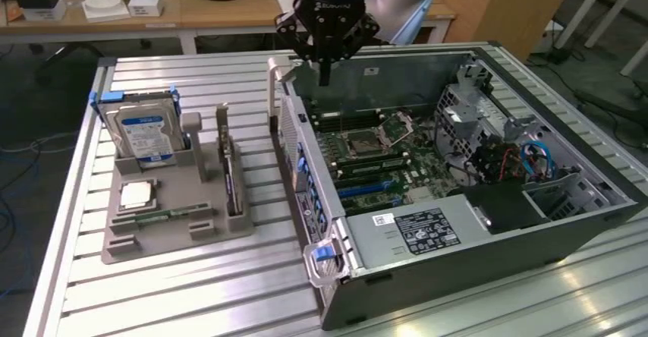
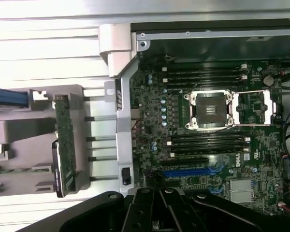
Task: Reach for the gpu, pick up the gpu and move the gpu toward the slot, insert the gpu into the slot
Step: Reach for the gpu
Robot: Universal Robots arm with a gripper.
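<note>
Black two-fingered pincer hangs over the rear edge of the open dark grey metal computer case, its fingers drawn together into one narrow tip with nothing between them. Below it inside the case lies the green motherboard, and the wrist view shows its long blue slot bare.

The thin dark circuit card with a silver end bracket, the gpu, stands on its edge in the grey plastic holder on the ribbed aluminium table. It is just beside the case wall, on the exterior view's left, and well apart from the pincer. In the same holder stand the blue-labelled silver hard drive and the small square CPU chip.
</note>
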